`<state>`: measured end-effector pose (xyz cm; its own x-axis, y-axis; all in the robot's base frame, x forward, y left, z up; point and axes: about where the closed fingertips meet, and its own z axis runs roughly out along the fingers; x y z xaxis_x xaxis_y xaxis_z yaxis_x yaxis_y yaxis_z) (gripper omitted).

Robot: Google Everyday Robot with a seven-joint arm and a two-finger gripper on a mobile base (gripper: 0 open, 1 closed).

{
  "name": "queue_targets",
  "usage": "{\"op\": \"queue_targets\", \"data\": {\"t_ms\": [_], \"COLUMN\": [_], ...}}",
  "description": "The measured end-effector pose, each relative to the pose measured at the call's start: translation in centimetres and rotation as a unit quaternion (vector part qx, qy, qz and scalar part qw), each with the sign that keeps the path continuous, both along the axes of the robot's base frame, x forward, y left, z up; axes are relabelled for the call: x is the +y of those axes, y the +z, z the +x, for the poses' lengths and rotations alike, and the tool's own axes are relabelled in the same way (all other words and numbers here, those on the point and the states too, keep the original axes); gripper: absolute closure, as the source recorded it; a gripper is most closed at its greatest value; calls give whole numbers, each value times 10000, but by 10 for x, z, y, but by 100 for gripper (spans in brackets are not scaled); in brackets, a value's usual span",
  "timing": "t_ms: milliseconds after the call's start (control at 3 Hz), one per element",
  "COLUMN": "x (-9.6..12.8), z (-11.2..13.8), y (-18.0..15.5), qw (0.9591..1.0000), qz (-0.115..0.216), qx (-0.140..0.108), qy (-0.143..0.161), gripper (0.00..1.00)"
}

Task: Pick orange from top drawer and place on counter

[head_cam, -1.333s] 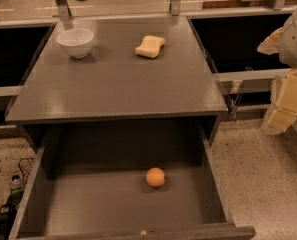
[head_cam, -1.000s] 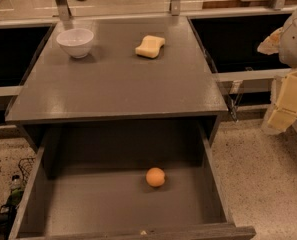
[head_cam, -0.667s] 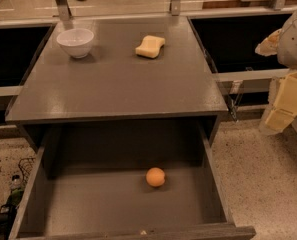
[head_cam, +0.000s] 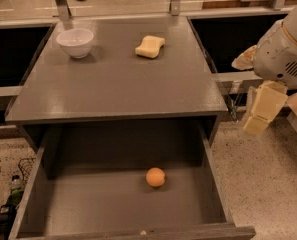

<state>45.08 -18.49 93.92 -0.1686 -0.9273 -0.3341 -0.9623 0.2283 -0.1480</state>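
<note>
Sitting right of centre on floor of open top drawer (head_cam: 88, 204): orange (head_cam: 155, 177). Hanging off worktop (head_cam: 118, 79) right edge, outside drawer: claw (head_cam: 260, 109), spread cannot tell. Orange down-left of claw, well apart.

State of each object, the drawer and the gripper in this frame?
Small round orange: loose on drawer bottom, ungrasped.
Dark-grey wooden top drawer: pulled open.
White bowl: upright on dark-grey counter, apparently empty.
Pale yellow sponge: lying flat on counter.
Gripper: right of counter, away from orange.
</note>
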Motion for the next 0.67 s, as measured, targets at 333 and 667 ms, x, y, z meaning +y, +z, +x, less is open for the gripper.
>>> {"op": "queue_targets", "data": {"t_ms": [333,667], "x": [9,12], "z": [5,4], "y": [-12,-13], "qw": [9992,9989], "qz": [254,270], "qx": [203,220], "qy": [228,324], "gripper": [0,0]}}
